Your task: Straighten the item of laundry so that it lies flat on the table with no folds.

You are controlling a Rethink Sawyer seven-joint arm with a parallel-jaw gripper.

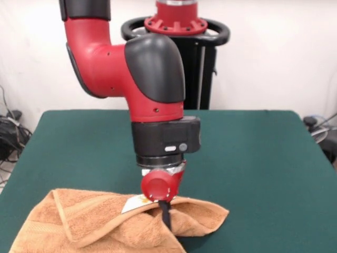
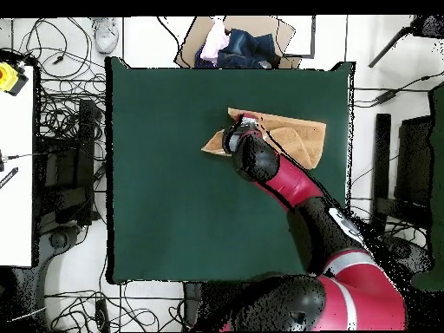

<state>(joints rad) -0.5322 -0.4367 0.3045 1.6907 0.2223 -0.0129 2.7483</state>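
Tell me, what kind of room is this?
Probably a robotics lab, not a home: a red robot arm works on a towel on a green table, with loose cables across the floor around it.

The big green table point(image 2: 173, 191) fills the middle. The orange-tan towel point(image 2: 295, 134) lies near the table's top edge, toward the right side. It is bunched and folded, not flat, and one corner pokes out to the left. The red and black arm point(image 2: 303, 204) reaches up from the bottom right, and its end sits over the towel's left part, hiding the gripper. Past the top edge sits a cardboard box point(image 2: 238, 39) with clothes inside. Cables point(image 2: 61, 113) lie tangled on the floor at the left.
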